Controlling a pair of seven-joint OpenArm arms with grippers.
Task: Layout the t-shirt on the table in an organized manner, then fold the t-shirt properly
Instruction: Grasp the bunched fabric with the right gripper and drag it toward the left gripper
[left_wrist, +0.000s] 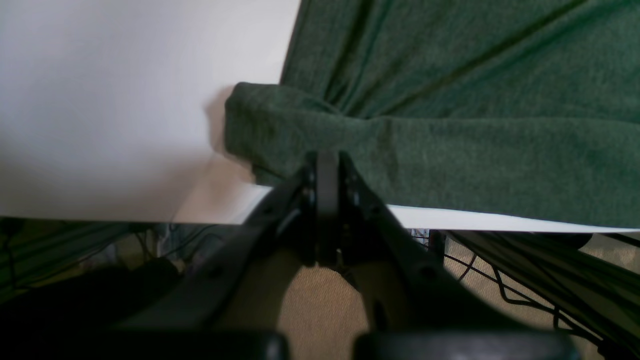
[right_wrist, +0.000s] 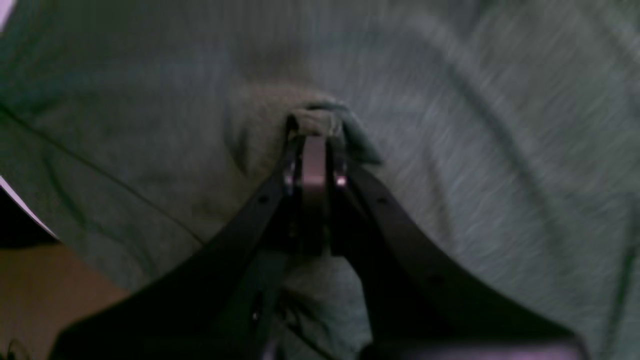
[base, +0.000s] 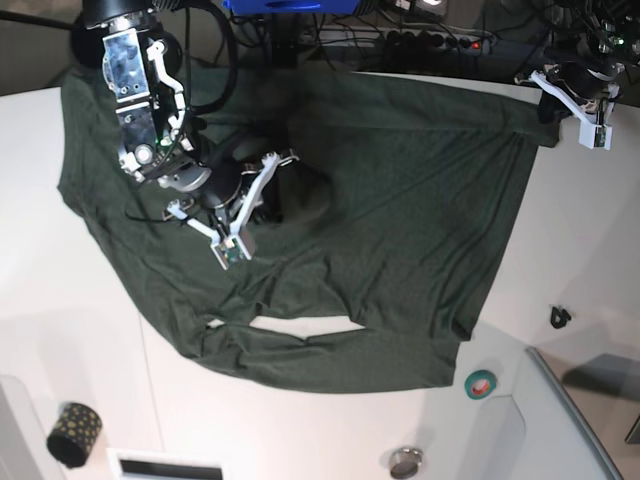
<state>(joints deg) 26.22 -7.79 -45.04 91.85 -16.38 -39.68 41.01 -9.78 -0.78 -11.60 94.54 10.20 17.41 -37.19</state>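
Observation:
The dark green t-shirt (base: 400, 230) lies spread and wrinkled over the white table (base: 60, 300). My right gripper (base: 272, 195) is over the shirt's upper middle on the left side of the base view. In the right wrist view this gripper (right_wrist: 315, 132) is shut on a small raised pinch of the t-shirt (right_wrist: 500, 150). My left gripper (base: 548, 105) is at the far right corner of the shirt. In the left wrist view it (left_wrist: 327, 162) is shut on nothing, over a rolled edge of the t-shirt (left_wrist: 450, 75), close to the table (left_wrist: 100, 100) edge.
A green tape roll (base: 481, 383), a small black clip (base: 560, 317), a round metal piece (base: 405, 462) and a dark patterned roll (base: 73, 432) lie on the near part of the table. Cables and a power strip (base: 430, 40) run behind the far edge.

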